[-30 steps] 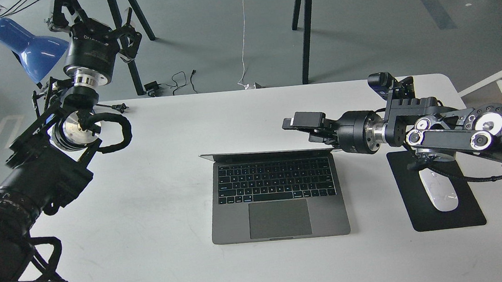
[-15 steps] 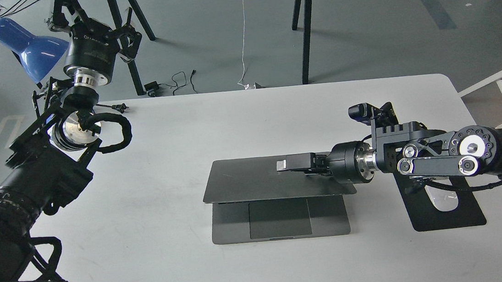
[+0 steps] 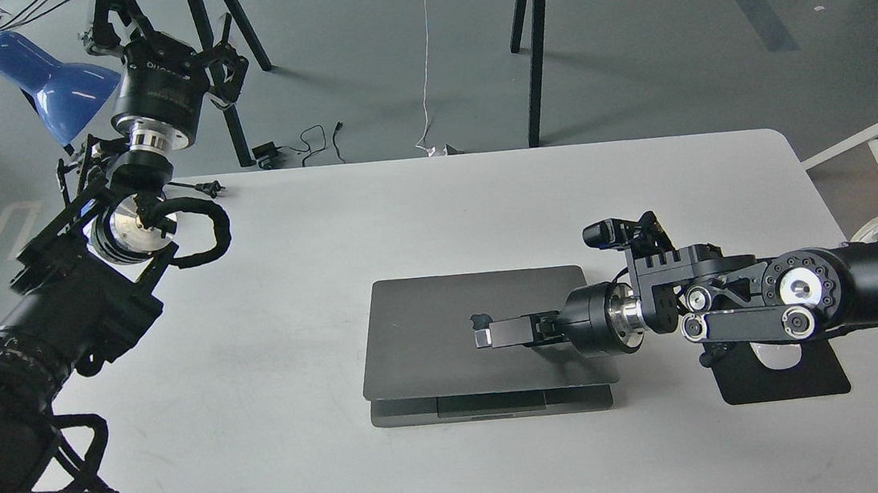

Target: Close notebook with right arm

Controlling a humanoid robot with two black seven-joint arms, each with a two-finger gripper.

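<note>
Far left: left arm (image 3: 74, 306) raised off the surface, black segmented housing, silver joint discs, braided cable looping loose; left gripper (image 3: 174, 42) up near the blue lamp (image 3: 51, 70), well apart from everything on the surface, its jaws dark and tangled against the background, so cannot tell how far open. Glossy enamel-looking lamp shade, rounded cone.

Centre: notebook (image 3: 431, 328) on the white matte surface (image 3: 283, 471), lid nearly down but not flush. Thin strip of base and trackpad edge visible along the near side under the lid. Smooth grey metal lid, flat slab with rounded corners, dark logo at its middle. Judged mostly done: only the last bit of hinge travel left, plus lifting off afterwards.

Right of centre: right gripper (image 3: 486, 334) lying low across the lid just beside the logo, apparently pressing with its tip; jaws seen edge-on as one black block, so gap not readable, nothing held. Right arm (image 3: 775, 303) stretching in from the right edge, black with bright silver discs.

Far right: black mouse pad (image 3: 814, 379), thin, matte, partly hidden under the arm.
</note>
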